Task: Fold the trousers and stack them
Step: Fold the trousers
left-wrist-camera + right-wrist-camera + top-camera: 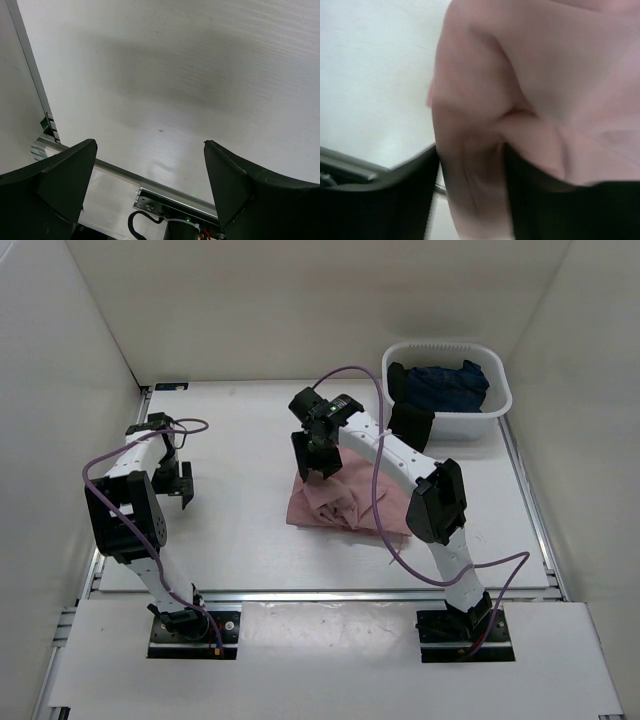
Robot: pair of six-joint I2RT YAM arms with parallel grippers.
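The dusty-pink trousers (340, 502) lie bunched and wrinkled on the white table at its middle. My right gripper (316, 468) is at the far left part of the heap, pointing down into it. In the right wrist view a fold of the pink fabric (470, 165) runs between my two dark fingers, and the gripper is about half open and opening. My left gripper (176, 483) hangs over bare table at the left, well apart from the trousers. In the left wrist view its fingers (65, 185) stand wide open with nothing between them.
A white tub (500, 400) at the back right holds dark navy garments (445, 385), one black piece hanging over its front wall. White walls close the table on three sides. A metal rail (330, 595) runs along the near edge.
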